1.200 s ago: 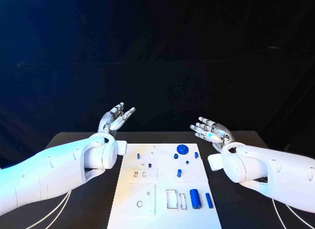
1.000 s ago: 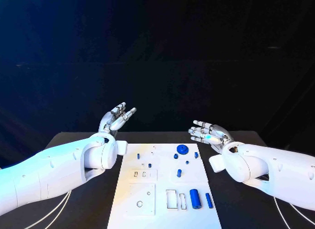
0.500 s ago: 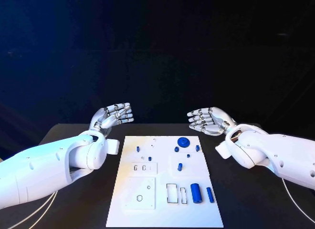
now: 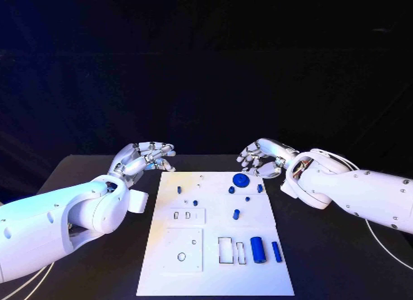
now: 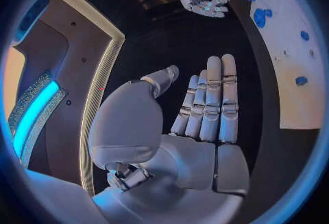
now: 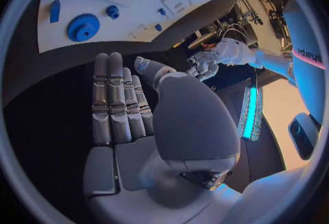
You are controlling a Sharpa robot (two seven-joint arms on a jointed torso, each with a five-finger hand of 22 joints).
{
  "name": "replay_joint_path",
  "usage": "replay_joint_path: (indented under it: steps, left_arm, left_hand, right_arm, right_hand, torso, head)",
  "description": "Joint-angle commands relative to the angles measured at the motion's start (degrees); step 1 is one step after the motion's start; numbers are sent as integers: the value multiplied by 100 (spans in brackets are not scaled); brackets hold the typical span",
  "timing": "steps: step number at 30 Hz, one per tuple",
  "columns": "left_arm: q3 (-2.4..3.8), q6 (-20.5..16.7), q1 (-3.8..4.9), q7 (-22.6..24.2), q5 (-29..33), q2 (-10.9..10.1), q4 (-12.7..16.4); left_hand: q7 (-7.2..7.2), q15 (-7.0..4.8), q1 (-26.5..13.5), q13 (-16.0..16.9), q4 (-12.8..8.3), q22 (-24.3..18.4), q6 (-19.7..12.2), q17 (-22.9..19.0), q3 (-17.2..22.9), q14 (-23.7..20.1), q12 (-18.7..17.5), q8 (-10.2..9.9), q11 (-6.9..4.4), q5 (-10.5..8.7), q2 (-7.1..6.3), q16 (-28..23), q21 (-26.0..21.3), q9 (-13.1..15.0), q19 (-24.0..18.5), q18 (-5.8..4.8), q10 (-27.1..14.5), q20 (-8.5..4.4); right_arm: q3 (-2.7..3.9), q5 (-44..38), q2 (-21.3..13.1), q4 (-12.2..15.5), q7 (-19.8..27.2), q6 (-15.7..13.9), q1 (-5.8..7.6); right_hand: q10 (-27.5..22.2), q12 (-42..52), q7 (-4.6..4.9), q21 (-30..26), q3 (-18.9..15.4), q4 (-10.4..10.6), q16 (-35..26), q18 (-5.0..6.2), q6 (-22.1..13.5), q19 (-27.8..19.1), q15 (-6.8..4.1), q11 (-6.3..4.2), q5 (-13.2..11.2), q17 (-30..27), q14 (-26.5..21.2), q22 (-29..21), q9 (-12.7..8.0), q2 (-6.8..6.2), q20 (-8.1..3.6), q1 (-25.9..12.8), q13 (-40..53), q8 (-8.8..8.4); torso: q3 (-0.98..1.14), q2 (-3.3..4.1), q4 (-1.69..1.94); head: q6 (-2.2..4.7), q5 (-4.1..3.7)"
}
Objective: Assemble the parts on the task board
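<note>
Flanking the task board [image 4: 216, 250], two empty hands [image 4: 145, 157] [image 4: 263, 158].

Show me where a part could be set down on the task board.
The near end of the task board, below the large blue cylinder, is bare. The far end around the blue gear is crowded, with the right hand beside it.

arms: glossy white, rounded shells | left robot hand [image 4: 141, 157]: silver | right robot hand [image 4: 263, 157]: silver
</note>
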Motion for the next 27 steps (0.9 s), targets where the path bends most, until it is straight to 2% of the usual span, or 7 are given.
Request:
replay_joint_path:
  steps: [1, 2, 3, 5, 9, 14, 27]
  left_arm:
    - [10, 414, 9, -234, -234, -79, 207]
    - [11, 424, 8, -247, -237, -106, 271]
    - [12, 431, 8, -255, -238, -125, 320]
    - [13, 445, 7, -273, -234, -166, 434]
    - [20, 460, 7, -292, -230, -229, 611]
    - [57, 468, 7, -306, -228, -280, 755]
    - [119, 472, 8, -336, -228, -319, 829]
  left_hand:
    - [-37, -39, -26, 16, -19, 183, 10, 319, 32, -40, -53, 2, -11, 12, -58, 403, 297, 54, -17, 8, 75, -43]
    - [-37, -39, -26, 16, -19, 183, 10, 319, 32, -40, -53, 2, -11, 12, -58, 403, 297, 54, -17, 8, 75, -43]
    - [-36, -39, -28, 18, -19, 214, 6, 361, 40, -72, -64, -3, -11, 13, -59, 450, 343, 64, -42, 7, 80, -44]
    - [-35, -39, -31, 20, -20, 270, -3, 435, 57, -129, -89, -12, -10, 13, -62, 533, 428, 82, -90, 5, 83, -45]
    - [-32, -38, -38, 21, -20, 321, -18, 488, 64, -152, -113, -24, -6, 13, -69, 599, 509, 94, -107, 8, 75, -45]
    - [-34, -40, -52, 28, -19, 455, -28, 567, 81, -224, -147, -36, -7, 13, -73, 688, 737, 125, -72, 13, 80, -51]
    - [-33, -41, -68, 36, -14, 594, -38, 625, 99, -275, -175, -48, -8, 13, -78, 757, 968, 156, -69, 14, 87, -56]
  right_arm:
    - [1, -1388, 36, 56, -553, 524, 11]
    - [1, -1535, 44, 75, -612, 562, 15]
    - [1, -1641, 48, 88, -657, 589, 17]
    - [1, -1860, 59, 106, -753, 628, 20]
    - [1, -2185, 89, 111, -928, 685, 23]
    - [0, -2382, 141, 106, -1074, 712, 25]
    - [-6, -2489, 269, 160, -1216, 791, 24]
  right_hand:
    - [377, -31, -134, 1274, 130, 239, 1414, 99, 305, 397, -240, -184, -97, 1517, 759, 926, 151, -325, -249, -73, 91, -33]
    - [378, -30, -134, 1466, 163, 268, 1539, 75, 309, 451, -236, -185, -101, 1642, 742, 1159, 172, -348, -252, -75, 101, -40]
    - [416, -25, -149, 2252, 194, 318, 2127, -62, 325, 843, -247, -196, -108, 2142, 927, 2153, 208, -383, -260, -100, 124, -39]
    - [445, -28, -166, 3215, 273, 387, 3362, -238, 327, 1263, -251, -211, -121, 3285, 1088, 3387, 279, -451, -268, -105, 161, -45]
    - [386, -34, -160, 4454, 331, 451, 4775, -480, 294, 1817, -228, -207, -115, 4593, 1307, 5029, 405, -502, -260, -121, 194, -56]
    - [158, -37, -140, 4956, 301, 466, 5244, -586, 254, 2042, -186, -155, -115, 5019, 1341, 5720, 481, -508, -219, -138, 148, -76]
    - [74, -31, -152, 5283, 244, 512, 5532, -658, 223, 2201, -181, -149, -125, 5253, 1359, 6184, 549, -488, -188, -157, 131, -93]
  torso:
    - [-13, 135, 33]
    - [-16, 147, 36]
    - [-23, 179, 44]
    - [-32, 228, 55]
    - [-46, 312, 63]
    - [-53, 384, 60]
    - [-75, 498, 110]
  head:
    - [4, -35]
    - [0, -42]
    - [9, -58]
    - [18, -75]
    - [32, -91]
    - [38, -94]
    - [34, -115]
